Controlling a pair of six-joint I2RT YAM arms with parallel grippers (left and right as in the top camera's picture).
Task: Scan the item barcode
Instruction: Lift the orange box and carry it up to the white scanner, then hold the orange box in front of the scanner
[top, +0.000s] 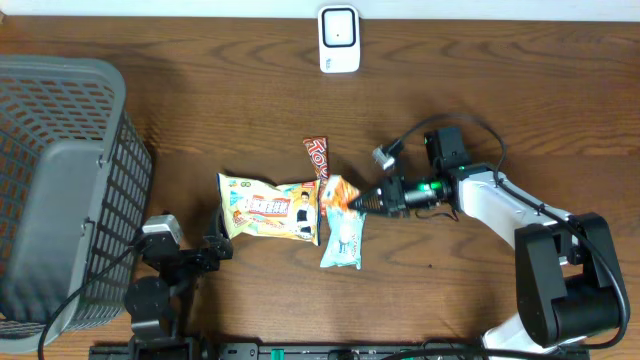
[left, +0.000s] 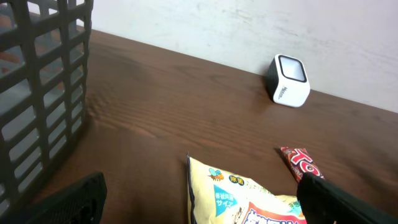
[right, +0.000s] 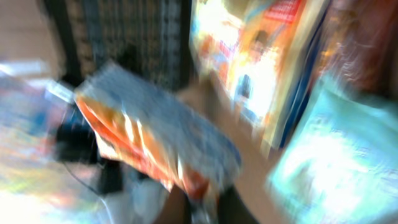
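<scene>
From above, the right fingers (top: 368, 201) are pressed together on the right-hand edge of the orange packet (top: 338, 193). It is held above the middle of the surface, over the top of a pale blue packet (top: 342, 238) and near the right end of a yellow packet (top: 270, 208). A red-brown bar (top: 318, 157) lies just behind them. An edge pinch probably suits best here, since it leaves the packet's broad faces free to be turned toward the scanner (top: 339, 38), which stands well apart at the far edge of the surface (top: 500, 100). The packet is already lifted clear, but the carry to the scanner is not yet done. The left fingers (top: 222, 243) are spread wide just beside the yellow packet's near-left corner and hold nothing, and the grey basket (top: 60, 180) stands to their left. In the left wrist view, those fingers (left: 74, 199) frame the bottom corners, wide apart. The yellow packet (left: 239, 199) and the bar (left: 303, 165) lie ahead of them, the scanner (left: 289, 81) stands upright by the wall with its window facing this way, and the basket (left: 37, 93) is at the left. The right wrist view is badly blurred. The orange packet (right: 155, 146) fills the middle, showing a silvery face, and its lower corner meets the dark fingers (right: 239, 211) at the bottom edge. No barcode can be made out.
</scene>
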